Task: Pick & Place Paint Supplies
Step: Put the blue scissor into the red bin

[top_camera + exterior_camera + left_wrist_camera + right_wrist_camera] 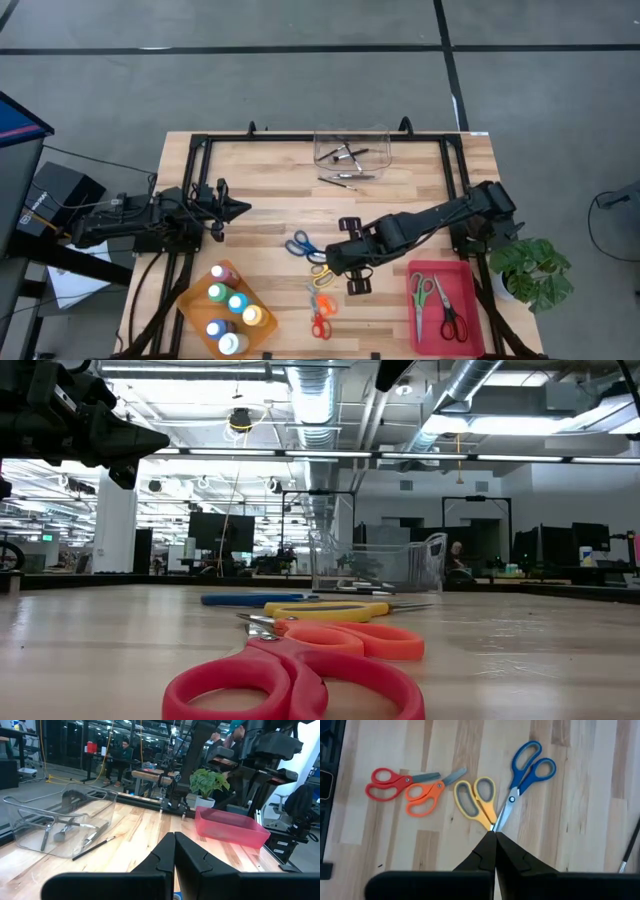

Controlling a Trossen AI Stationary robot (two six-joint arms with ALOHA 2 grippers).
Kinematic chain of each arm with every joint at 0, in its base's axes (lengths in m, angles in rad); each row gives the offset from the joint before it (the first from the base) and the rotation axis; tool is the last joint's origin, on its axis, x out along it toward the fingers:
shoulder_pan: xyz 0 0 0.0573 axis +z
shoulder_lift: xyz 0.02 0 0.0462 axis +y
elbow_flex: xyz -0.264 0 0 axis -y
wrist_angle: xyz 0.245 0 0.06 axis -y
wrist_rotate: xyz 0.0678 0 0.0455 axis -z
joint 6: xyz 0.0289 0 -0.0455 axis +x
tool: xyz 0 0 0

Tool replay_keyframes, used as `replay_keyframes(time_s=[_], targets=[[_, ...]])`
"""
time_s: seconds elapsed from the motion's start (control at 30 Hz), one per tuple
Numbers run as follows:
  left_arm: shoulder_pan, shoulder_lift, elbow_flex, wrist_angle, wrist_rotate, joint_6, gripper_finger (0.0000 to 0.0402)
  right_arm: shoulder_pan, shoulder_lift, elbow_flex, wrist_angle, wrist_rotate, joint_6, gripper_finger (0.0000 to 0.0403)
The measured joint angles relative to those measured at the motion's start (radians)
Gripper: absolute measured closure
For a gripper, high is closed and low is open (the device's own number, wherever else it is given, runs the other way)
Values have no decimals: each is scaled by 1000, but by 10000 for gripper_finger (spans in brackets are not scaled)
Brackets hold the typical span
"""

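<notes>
Four scissors (470, 790) are spread flat on the bench (400, 195) just beneath the right hand (494, 836), which is closed and empty, apparently poised for picking; the left hand (238, 208), shut, is parked aside.

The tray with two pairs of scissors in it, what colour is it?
Pink-red tray, best seen in the high view.

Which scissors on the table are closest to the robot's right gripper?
The yellow scissors: the shut right gripper hangs right above their blade tips. The blue pair lies beside them; orange and red lie farther off.
</notes>
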Motion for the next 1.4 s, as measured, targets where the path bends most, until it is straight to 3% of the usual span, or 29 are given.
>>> replay_keyframes(time_s=[0.5, 0.83, 0.97, 1.23, 1.4], targets=[[0, 0, 0, 0, 0, 0, 401, -1, 0, -77, -20, -28, 60, 402], [0, 0, 0, 0, 0, 0, 401, -61, 0, -157, 100, -19, 118, 394], [0, 0, 0, 0, 0, 0, 402, -117, 1, -204, 177, -27, 139, 345], [0, 0, 0, 0, 0, 0, 402, -215, 1, -303, 418, -34, 141, 201], [0, 0, 0, 0, 0, 0, 401, -251, 1, -357, 535, -77, 138, 164]])
